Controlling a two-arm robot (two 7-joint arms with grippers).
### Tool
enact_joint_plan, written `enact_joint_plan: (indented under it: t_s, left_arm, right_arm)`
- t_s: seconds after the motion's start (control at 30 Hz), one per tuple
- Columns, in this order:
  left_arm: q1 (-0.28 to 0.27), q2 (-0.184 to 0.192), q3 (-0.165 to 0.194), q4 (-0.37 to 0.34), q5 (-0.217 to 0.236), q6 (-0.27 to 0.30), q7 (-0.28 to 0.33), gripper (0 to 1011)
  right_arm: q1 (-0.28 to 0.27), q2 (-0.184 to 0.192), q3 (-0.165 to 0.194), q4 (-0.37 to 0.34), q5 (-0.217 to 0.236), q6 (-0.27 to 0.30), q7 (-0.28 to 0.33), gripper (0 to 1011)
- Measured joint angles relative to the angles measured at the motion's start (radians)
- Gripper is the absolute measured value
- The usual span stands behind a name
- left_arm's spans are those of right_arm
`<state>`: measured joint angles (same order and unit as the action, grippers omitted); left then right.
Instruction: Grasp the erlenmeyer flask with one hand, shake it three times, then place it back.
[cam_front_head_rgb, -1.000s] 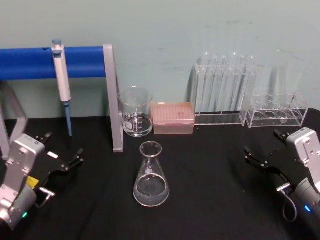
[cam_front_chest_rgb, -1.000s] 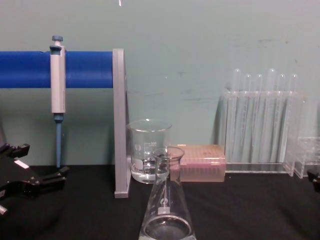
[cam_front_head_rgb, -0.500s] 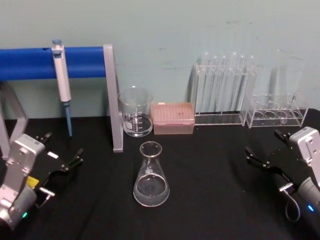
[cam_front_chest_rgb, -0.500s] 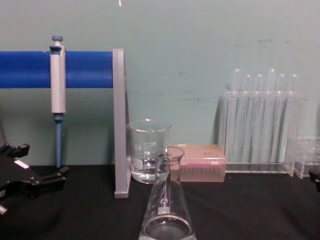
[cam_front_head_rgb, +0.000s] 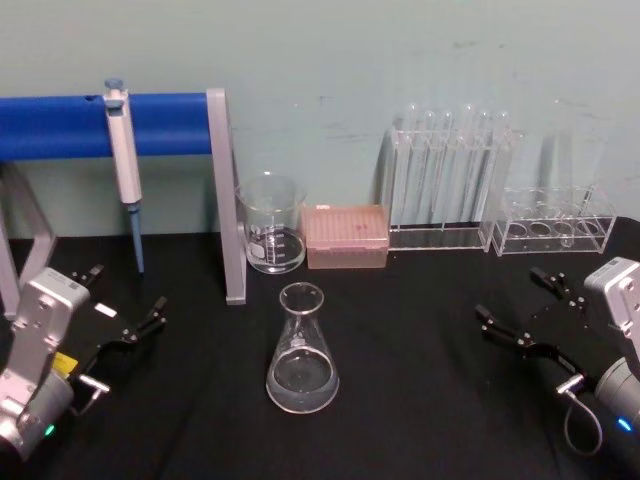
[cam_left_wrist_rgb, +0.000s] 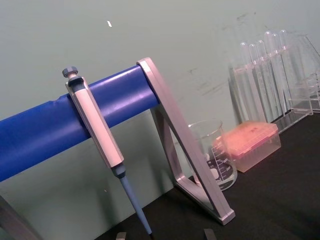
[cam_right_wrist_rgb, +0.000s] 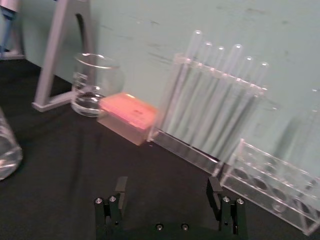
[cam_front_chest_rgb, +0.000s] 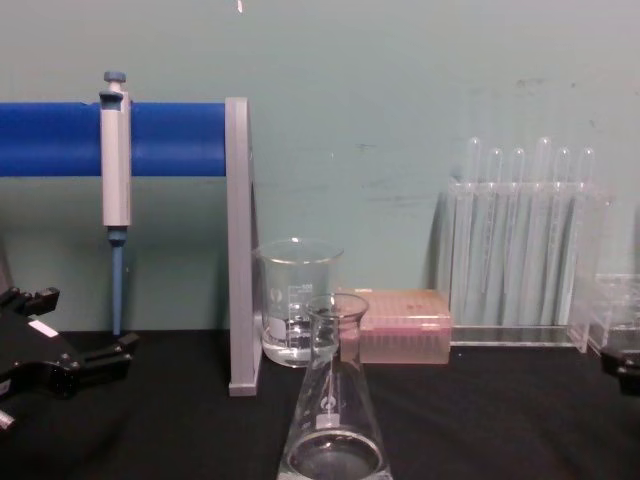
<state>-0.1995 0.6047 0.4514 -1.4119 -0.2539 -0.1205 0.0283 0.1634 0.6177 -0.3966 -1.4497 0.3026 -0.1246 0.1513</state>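
Observation:
The erlenmeyer flask (cam_front_head_rgb: 302, 352) stands upright on the black table, near the middle, with a little clear liquid in its base; it is close and central in the chest view (cam_front_chest_rgb: 332, 420). My right gripper (cam_front_head_rgb: 510, 293) is open to the flask's right, well apart from it, fingers pointing toward it. In the right wrist view its fingers (cam_right_wrist_rgb: 167, 187) are spread with nothing between them, and the flask's base (cam_right_wrist_rgb: 7, 150) sits at the frame edge. My left gripper (cam_front_head_rgb: 128, 290) rests open at the table's left, also in the chest view (cam_front_chest_rgb: 90, 320).
Along the back wall stand a glass beaker (cam_front_head_rgb: 271, 225), a pink tip box (cam_front_head_rgb: 345, 236), a rack of tall test tubes (cam_front_head_rgb: 450, 180) and a lower clear rack (cam_front_head_rgb: 555, 225). A pipette (cam_front_head_rgb: 125, 150) hangs on a blue bar with a grey post (cam_front_head_rgb: 225, 200).
My right gripper has shifted a little to the left, toward the flask, still open. The flask and the left arm have not moved.

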Motion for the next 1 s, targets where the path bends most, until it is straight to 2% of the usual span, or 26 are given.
enact_joint_plan:
  t_s: [0.33, 1.0]
  left_arm:
    - [0.000, 0.000, 0.000, 0.000, 0.000, 0.000, 0.000, 1001]
    - [0.000, 0.000, 0.000, 0.000, 0.000, 0.000, 0.000, 1001]
  right_arm:
    - [0.010, -0.016, -0.007, -0.003, 0.017, -0.001, 0.101, 1002]
    - [0.089, -0.087, -0.055, 0.065, -0.013, -0.033, 0.282, 1002]
